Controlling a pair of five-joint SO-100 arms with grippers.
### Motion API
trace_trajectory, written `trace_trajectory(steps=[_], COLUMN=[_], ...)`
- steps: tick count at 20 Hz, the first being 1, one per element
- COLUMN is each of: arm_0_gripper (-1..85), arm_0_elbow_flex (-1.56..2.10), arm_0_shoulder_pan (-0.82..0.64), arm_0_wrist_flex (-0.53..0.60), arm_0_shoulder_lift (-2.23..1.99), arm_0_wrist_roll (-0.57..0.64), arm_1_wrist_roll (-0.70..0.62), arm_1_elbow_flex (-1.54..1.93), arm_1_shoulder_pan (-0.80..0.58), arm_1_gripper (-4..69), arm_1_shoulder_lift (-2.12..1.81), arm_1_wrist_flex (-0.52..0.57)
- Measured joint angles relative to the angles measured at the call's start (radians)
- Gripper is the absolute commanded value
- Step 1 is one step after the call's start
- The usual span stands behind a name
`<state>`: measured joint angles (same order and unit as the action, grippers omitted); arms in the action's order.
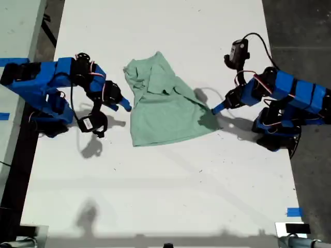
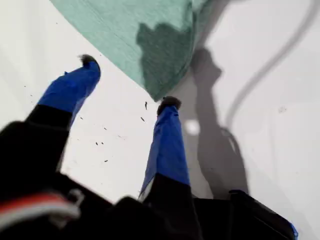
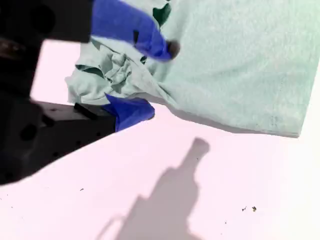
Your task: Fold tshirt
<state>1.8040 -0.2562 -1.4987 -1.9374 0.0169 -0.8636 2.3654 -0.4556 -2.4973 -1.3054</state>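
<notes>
The pale mint-green tshirt [image 1: 163, 111] lies partly folded and rumpled in the middle of the white table [image 1: 170, 186]. My first gripper [image 1: 214, 109] comes in from the exterior view's right and is open. Its fingertips [image 2: 170, 102] straddle bare table just off the tshirt's [image 2: 125, 25] pointed corner. My second gripper [image 1: 125, 106] reaches in from the exterior view's left, at the shirt's edge. It is open, with bunched cloth of the tshirt [image 3: 235, 65] showing between its two blue fingers [image 3: 165, 47].
Both arm bases stand on the table's sides in the exterior view. Blue tape marks [image 1: 295, 212] sit near the table edges. A black cable [image 1: 258, 39] loops above the first arm. Dark floor [image 1: 305, 31] lies beyond the exterior view's right edge of the table.
</notes>
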Motion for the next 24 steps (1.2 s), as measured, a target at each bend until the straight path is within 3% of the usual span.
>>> trace_trajectory(steps=[9, 15, 17, 20, 24], arm_0_gripper=[29.7, 29.7, 29.5, 29.4, 29.1], arm_0_elbow_flex=[0.166, 0.166, 0.166, 0.166, 0.166], arm_0_shoulder_pan=[0.064, 0.071, 0.071, 0.071, 0.071], arm_0_wrist_flex=[0.209, 0.225, 0.225, 0.225, 0.225], arm_0_shoulder_lift=[-0.057, -0.043, -0.043, -0.043, -0.043], arm_0_wrist_roll=[-0.044, -0.048, -0.048, -0.048, -0.048], arm_1_wrist_roll=[-0.005, 0.023, 0.028, 0.035, 0.052], arm_1_elbow_flex=[0.225, 0.222, 0.193, 0.129, 0.092], arm_1_shoulder_pan=[-0.009, 0.023, 0.026, 0.031, 0.052], arm_1_gripper=[31.8, 30.5, 24.5, 7.3, 1.3], arm_1_shoulder_lift=[0.084, 0.341, 0.442, 0.540, 0.572], arm_1_wrist_flex=[0.209, 0.339, 0.351, 0.353, 0.365])
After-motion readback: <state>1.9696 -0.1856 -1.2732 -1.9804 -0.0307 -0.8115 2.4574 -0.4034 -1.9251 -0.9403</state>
